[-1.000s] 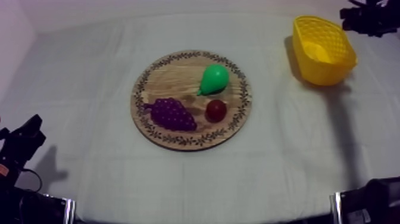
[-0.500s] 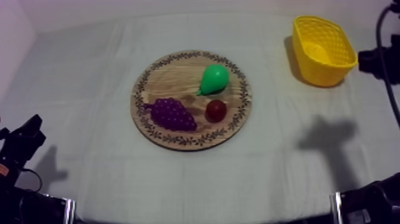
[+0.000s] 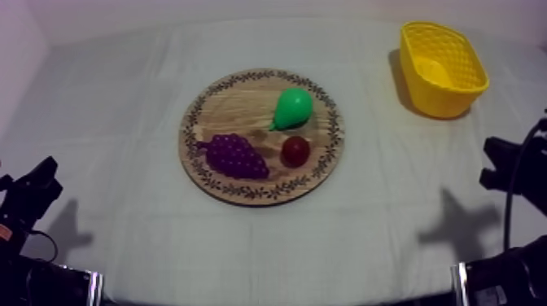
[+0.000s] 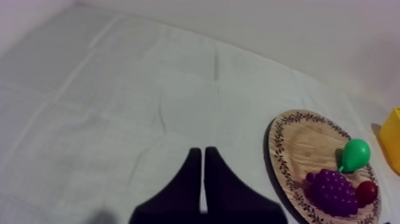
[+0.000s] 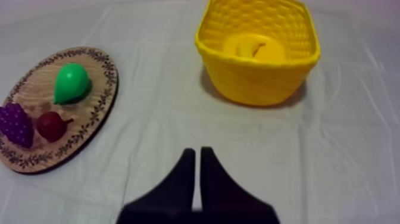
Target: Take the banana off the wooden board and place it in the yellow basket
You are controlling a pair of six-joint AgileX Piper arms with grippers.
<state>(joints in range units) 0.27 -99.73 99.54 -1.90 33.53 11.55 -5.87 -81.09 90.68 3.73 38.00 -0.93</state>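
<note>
The tabletop (image 3: 106, 106) carries the wooden board (image 3: 244, 102) and, well apart, the yellow basket (image 5: 256, 80) — inside it lies the banana (image 5: 247, 45). It looks a light, stiff, smooth toy, best pinched across its curved middle. The left hand (image 4: 202, 173) and the right hand (image 5: 197, 173) each have fingers pressed together, holding nothing.

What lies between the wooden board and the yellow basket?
Just bare cloth between the wooden board and the yellow basket, as the top view shows.
</note>
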